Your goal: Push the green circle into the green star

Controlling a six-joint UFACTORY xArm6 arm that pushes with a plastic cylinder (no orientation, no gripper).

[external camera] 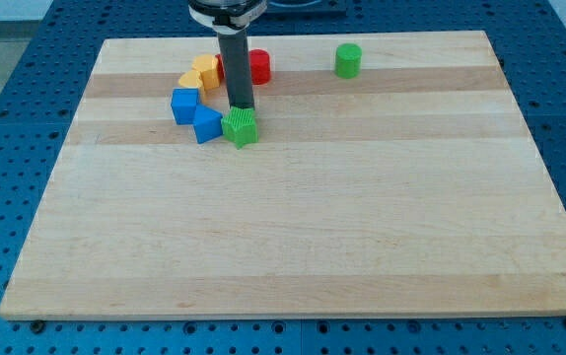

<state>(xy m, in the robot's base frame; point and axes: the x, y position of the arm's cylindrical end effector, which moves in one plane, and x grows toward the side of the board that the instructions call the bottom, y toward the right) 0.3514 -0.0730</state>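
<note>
- While our rod (236, 69) comes down from the view's top, my tip (240, 107) sits just above the green star (241, 128) on its far side, touching it or nearly so; we cannot tell which.
- We carry no jaws at all, so nothing is gripped: the arm ends in the bare dark rod.
- We see the green star on the wooden board (293, 237), left of centre and in the upper part of the view.
- We find the green circle (348, 60) near the board's top edge, well apart from the star, up and toward the view's right.
- We count 2 blue blocks at the star's left: a blue cube (185, 105) and a second blue block (206, 124), its shape unclear, which sits just beside the star, seemingly touching it.
- We see 2 yellow-orange blocks above the blue ones: a yellow block (204, 69) and an orange block (189, 80), pressed together, shapes hard to make out.
- We see 2 red blocks (259, 66): one mostly hidden behind the rod, just beside the yellow block's right, and a red cylinder to the rod's right.
- We note that the board rests on a blue perforated table (27, 59).
</note>
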